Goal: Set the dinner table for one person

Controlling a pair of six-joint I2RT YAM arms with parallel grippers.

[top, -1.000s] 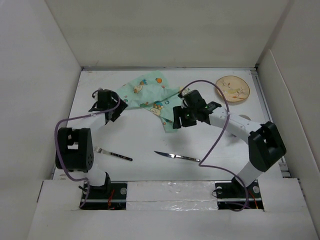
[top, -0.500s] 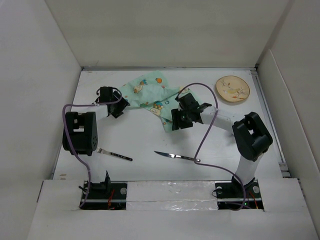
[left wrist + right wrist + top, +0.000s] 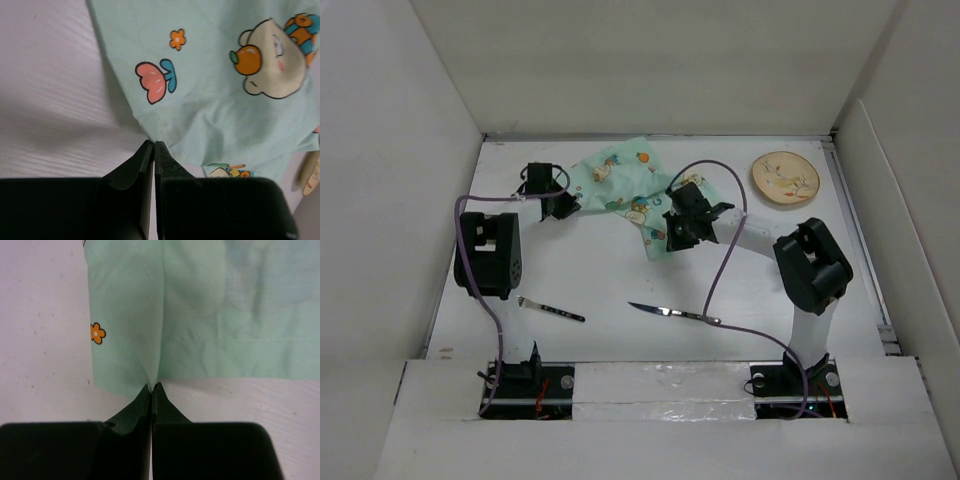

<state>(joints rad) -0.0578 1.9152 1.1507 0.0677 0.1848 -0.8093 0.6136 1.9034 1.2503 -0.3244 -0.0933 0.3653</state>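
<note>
The dinner table (image 3: 605, 275) is a white matte top between white walls. A mint-green cartoon-printed placemat cloth (image 3: 620, 178) lies crumpled at its far middle. My left gripper (image 3: 567, 205) is at the cloth's left edge, and in the left wrist view it (image 3: 153, 144) is shut, pinching the hem of the cloth (image 3: 215, 95). My right gripper (image 3: 667, 238) is at the cloth's near right corner. In the right wrist view it (image 3: 151, 386) is shut on a raised fold of the cloth (image 3: 215, 315).
A fork (image 3: 551, 309) lies near the left arm's elbow and a knife (image 3: 672, 313) lies at the near middle. A round printed plate (image 3: 785, 178) sits at the far right. White walls close in three sides.
Both grippers went from open to shut on the cloth's edges. Both arms reached a little farther over the table, and the cloth bunched up slightly.
</note>
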